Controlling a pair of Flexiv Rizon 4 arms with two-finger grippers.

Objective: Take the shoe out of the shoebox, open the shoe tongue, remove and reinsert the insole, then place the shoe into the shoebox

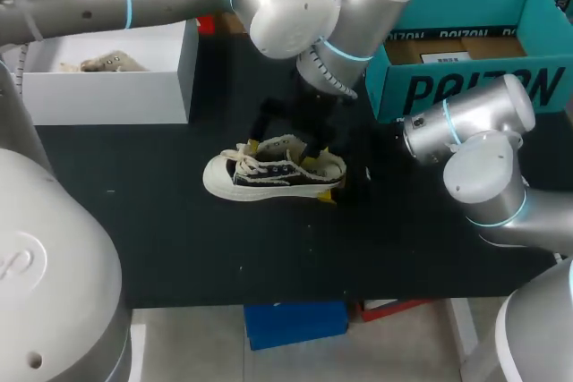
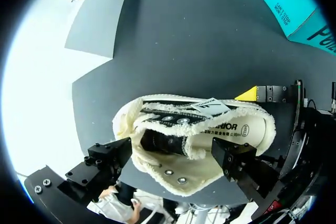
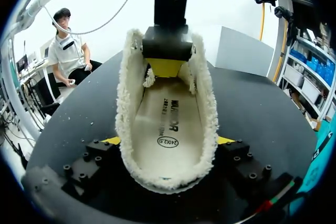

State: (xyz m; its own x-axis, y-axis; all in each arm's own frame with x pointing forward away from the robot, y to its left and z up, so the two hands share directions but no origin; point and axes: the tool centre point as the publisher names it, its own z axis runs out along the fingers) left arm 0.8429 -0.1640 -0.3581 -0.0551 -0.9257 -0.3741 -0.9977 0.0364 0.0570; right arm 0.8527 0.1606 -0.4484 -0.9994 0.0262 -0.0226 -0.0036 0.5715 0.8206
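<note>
Currently noted: shoe (image 1: 269, 176) standing upright on black table (image 1: 179, 248), clear of teal shoebox (image 1: 466, 87), toe pointing away from it. Heel, the end nearer the shoebox, between open fingers of right gripper (image 3: 169, 140). Left gripper (image 2: 170, 157) down at shoe's opening, farther from shoebox; it is open.

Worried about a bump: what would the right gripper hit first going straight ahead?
The shoe: its heel sits between the right gripper's fingers, so a push would likely press it at once.
</note>
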